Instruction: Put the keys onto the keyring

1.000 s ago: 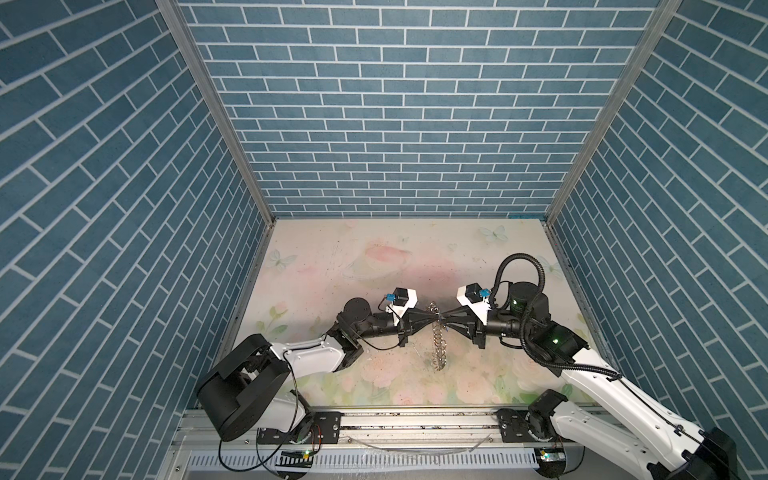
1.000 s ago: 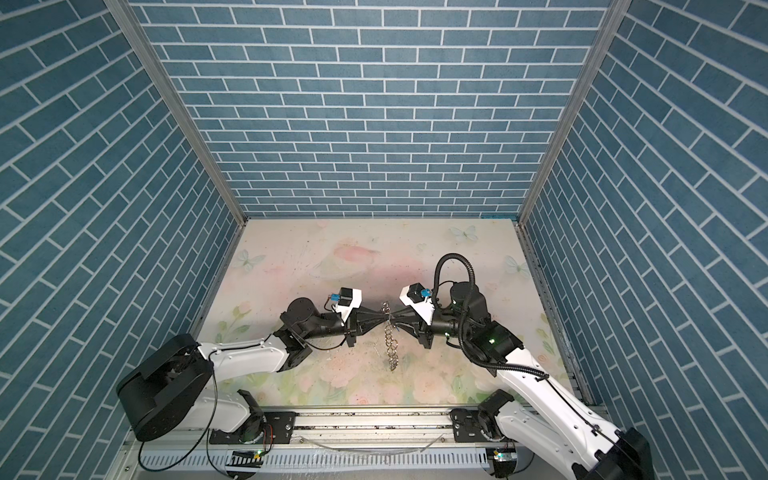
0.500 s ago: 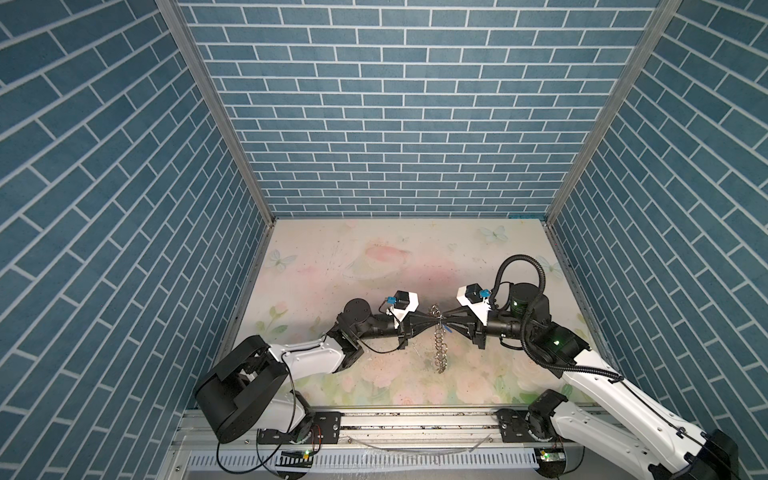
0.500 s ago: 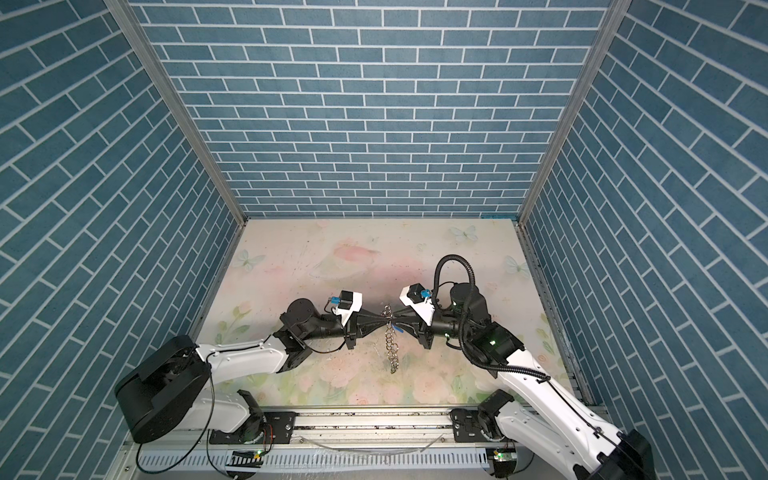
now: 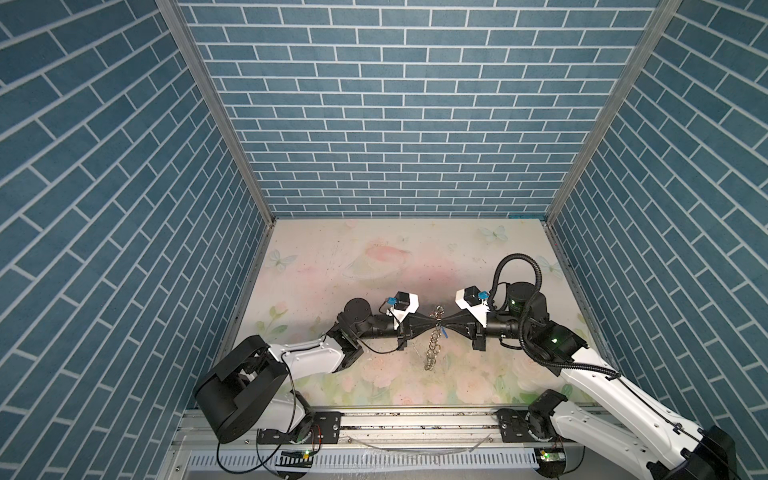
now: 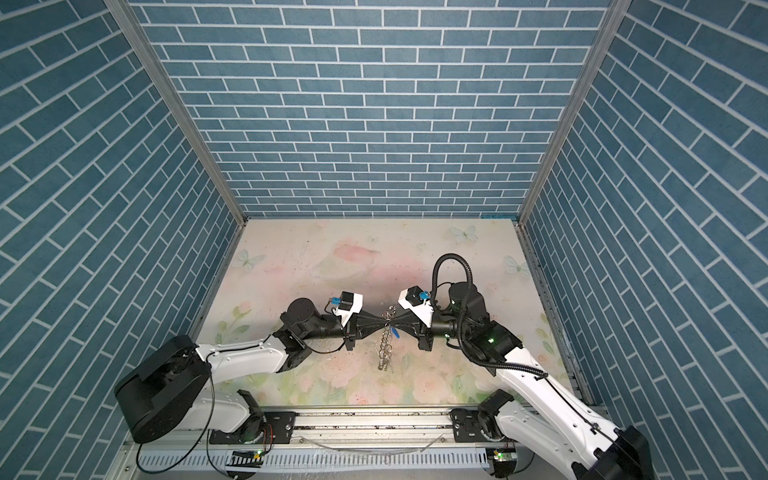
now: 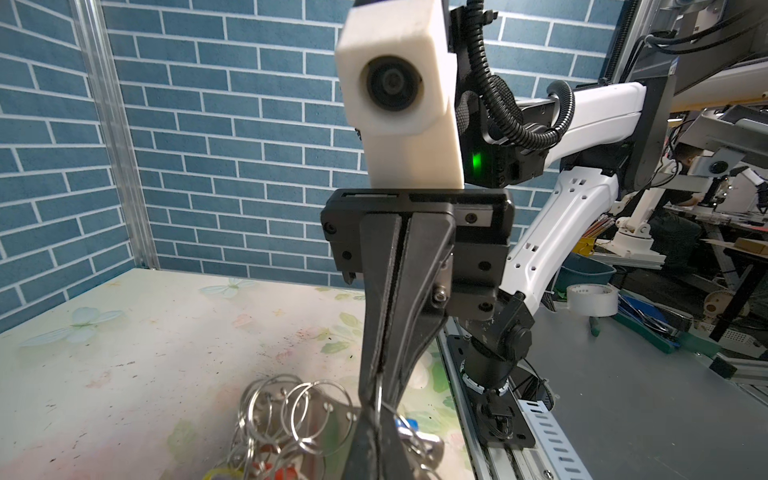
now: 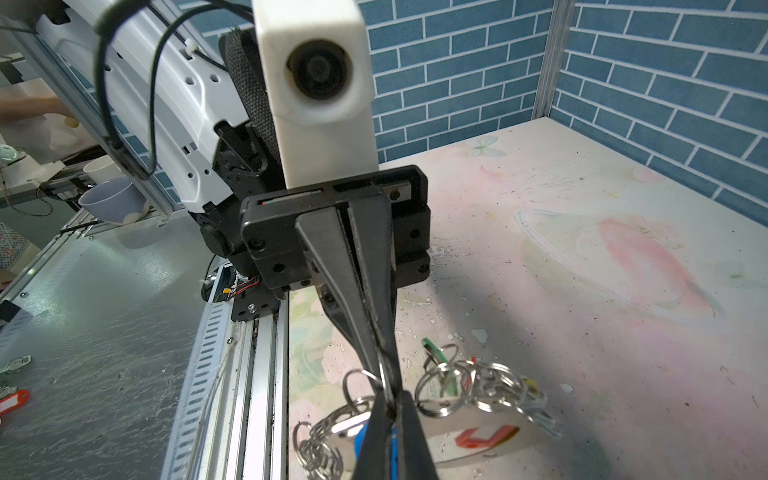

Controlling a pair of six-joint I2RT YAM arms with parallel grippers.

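The keyring point(image 5: 432, 351) sat low in the middle of both top views, and its string of split rings ran up and down the frame. The top of the string rose just above the meeting claws and the bottom end trailed toward the lower edge, hanging in the air above the floral table point(image 5: 374, 266). That long axis lay square across the line of the two arms, which reached in level from the left and right of the frame. The left gripper point(image 5: 433, 325) and the right gripper point(image 5: 440, 325) met nose to nose on the upper part of the string, so neither arm was nearer than the other. Both claws were pressed together. In the left wrist view I saw the right gripper point(image 7: 377, 395) with its jaws drawn tight along a thin wire. In the right wrist view the left gripper point(image 8: 384, 370) was pinched the same way on a thin loop of the keyring, as far as I could judge. A blue-tagged key point(image 5: 444, 332) hung just below and to the right of the meeting point, on the right gripper's side, and I could not tell whether it was threaded on. Green point(image 8: 436, 353) and red point(image 8: 486, 436) tags lay among the rings farther out. I judged the coming move turned on sliding along that left-to-right line, with the rings dangling across it.
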